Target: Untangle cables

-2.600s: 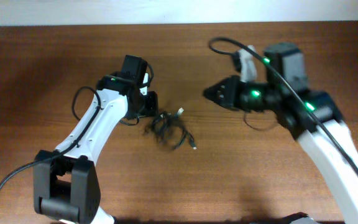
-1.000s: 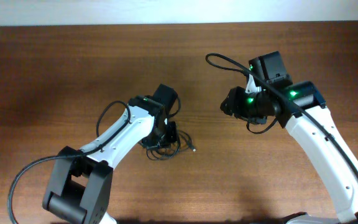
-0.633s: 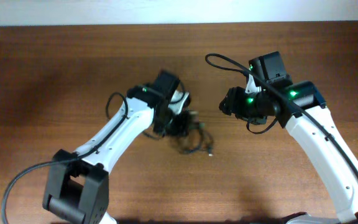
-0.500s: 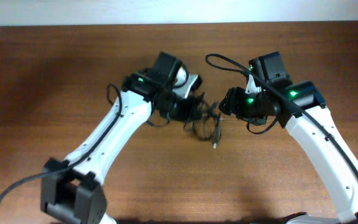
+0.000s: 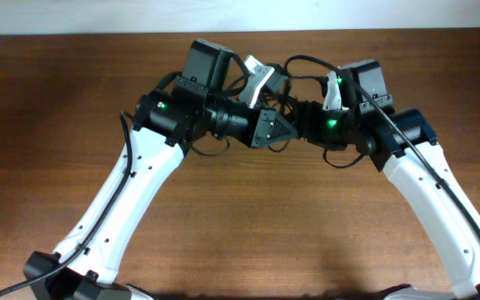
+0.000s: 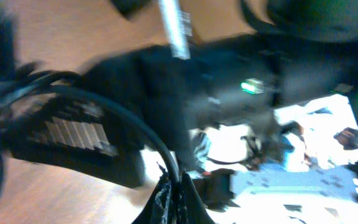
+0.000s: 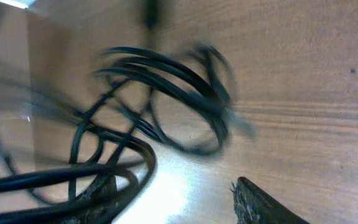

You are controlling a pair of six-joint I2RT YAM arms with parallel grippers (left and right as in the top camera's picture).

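Observation:
Held up off the wooden table (image 5: 73,100), my left gripper (image 5: 288,131) is shut on one black cable strand (image 6: 135,127) pinched between its jaws (image 6: 174,185). The right arm's silvery bracket shows blurred at the top of the left wrist view. My right gripper (image 5: 305,125) faces the left one, tip to tip, and stands open (image 7: 179,199). The tangled cables (image 7: 166,102) hang in loops in front of it, with strands crossing its left finger (image 7: 98,200). In the overhead view the two grippers hide most of the bundle.
Both white arms meet above the middle of the table's far half. A thicker black arm cable (image 5: 302,62) arcs over the right wrist. The right arm's body with a green light (image 6: 253,85) fills the left wrist view.
My left gripper has lifted the cable bundle off the table and carried it up and to the right, up to the right gripper. The right arm has come down a little and opened its gripper.

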